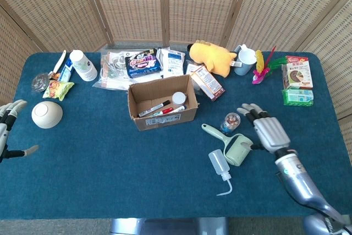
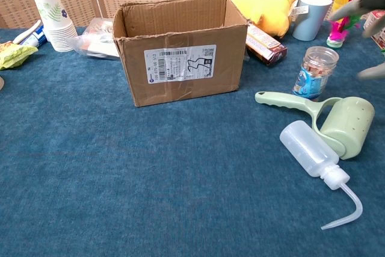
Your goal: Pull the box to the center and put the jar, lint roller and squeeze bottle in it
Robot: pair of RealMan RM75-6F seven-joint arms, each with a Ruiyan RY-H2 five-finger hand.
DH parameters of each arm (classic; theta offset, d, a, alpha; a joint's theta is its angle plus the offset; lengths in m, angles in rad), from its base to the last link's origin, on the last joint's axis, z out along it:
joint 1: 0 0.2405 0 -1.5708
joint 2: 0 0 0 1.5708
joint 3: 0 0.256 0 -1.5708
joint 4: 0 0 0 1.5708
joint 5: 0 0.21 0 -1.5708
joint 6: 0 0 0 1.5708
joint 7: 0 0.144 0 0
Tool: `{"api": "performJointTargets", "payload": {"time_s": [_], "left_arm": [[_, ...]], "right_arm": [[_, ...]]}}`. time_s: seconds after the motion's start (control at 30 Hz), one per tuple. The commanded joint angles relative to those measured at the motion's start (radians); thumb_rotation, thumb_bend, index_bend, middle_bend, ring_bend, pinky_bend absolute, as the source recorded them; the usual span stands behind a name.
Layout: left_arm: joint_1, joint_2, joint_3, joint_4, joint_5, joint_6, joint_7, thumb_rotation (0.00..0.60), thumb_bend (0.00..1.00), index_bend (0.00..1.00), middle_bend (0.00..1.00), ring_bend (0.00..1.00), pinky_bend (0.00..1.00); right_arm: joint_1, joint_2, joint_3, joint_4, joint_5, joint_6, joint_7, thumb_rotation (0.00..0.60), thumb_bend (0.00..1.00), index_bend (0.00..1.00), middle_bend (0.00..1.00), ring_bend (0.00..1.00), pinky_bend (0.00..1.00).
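Note:
An open cardboard box [image 1: 162,103] [image 2: 179,49] stands mid-table with markers and a small white container inside. To its right, a clear jar [image 1: 230,121] [image 2: 314,71] stands upright. A green lint roller [image 1: 234,146] [image 2: 338,121] lies in front of the jar, and a clear squeeze bottle [image 1: 220,167] [image 2: 312,153] with a bent nozzle lies beside the roller. My right hand [image 1: 268,129] hovers open just right of the jar and roller, and its fingers [image 2: 360,7] show at the chest view's right edge. My left hand [image 1: 7,126] is open at the table's far left edge.
Along the back lie paper cups [image 1: 83,65], plastic packets [image 1: 140,63], a yellow plush [image 1: 213,56], a snack box [image 1: 207,82], a blue cup [image 1: 245,60], feathers [image 1: 263,64] and boxes [image 1: 297,79]. A round white bowl [image 1: 47,114] sits at the left.

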Motion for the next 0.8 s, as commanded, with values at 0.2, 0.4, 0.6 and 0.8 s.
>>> {"api": "performJointTargets", "payload": {"time_s": [0.2, 0.4, 0.6, 0.8], "left_arm": [[0.021, 0.005, -0.001, 0.015, 0.020, 0.024, -0.037, 0.600, 0.05, 0.00, 0.00, 0.00, 0.07], [0.025, 0.006, -0.002, 0.032, 0.032, 0.021, -0.063, 0.600, 0.05, 0.00, 0.00, 0.00, 0.07], [0.023, 0.008, -0.008, 0.047, 0.031, 0.008, -0.089, 0.600, 0.05, 0.00, 0.00, 0.00, 0.07], [0.025, 0.008, -0.009, 0.052, 0.039, 0.005, -0.099, 0.600, 0.05, 0.00, 0.00, 0.00, 0.07]], "right_arm": [[0.106, -0.103, 0.021, 0.060, 0.146, -0.083, -0.108, 0.600, 0.00, 0.15, 0.07, 0.07, 0.23], [0.152, -0.153, 0.034, 0.115, 0.237, -0.094, -0.142, 0.600, 0.00, 0.15, 0.10, 0.09, 0.24], [0.171, -0.179, 0.026, 0.166, 0.282, -0.096, -0.150, 0.600, 0.00, 0.22, 0.16, 0.14, 0.27], [0.170, -0.213, 0.012, 0.228, 0.263, -0.064, -0.137, 0.600, 0.01, 0.34, 0.25, 0.24, 0.32]]}}
